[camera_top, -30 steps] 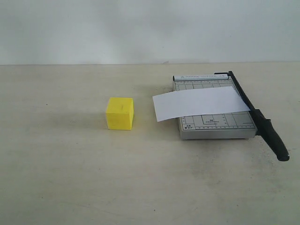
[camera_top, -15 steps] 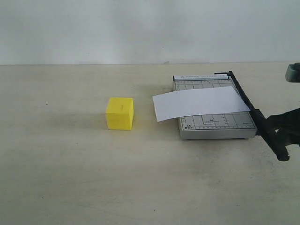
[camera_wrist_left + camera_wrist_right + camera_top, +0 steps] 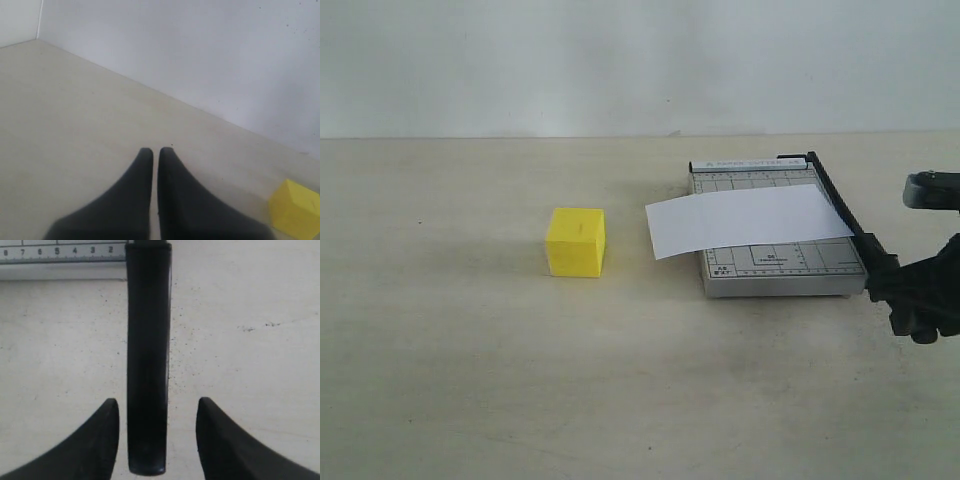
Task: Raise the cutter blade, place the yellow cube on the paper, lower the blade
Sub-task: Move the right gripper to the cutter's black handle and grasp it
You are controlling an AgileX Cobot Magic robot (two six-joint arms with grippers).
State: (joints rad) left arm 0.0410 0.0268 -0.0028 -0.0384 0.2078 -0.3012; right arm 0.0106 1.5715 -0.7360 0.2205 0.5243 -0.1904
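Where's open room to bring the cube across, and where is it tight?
Free: the bare table between the cube and the paper, and the wide strip nearer the camera. The paper's top is bare too. Crowded: the right side of the trimmer, where the open right end effector straddles the blade handle.

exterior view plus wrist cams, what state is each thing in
cutter blade: down along the edge of the trimmer base, not raised
paper: lying flat on the trimmer base, overhanging one side
yellow cube: on the table, apart from the paper, untouched
left claw: shut, empty
right claw: open, straddling the cutter blade's handle
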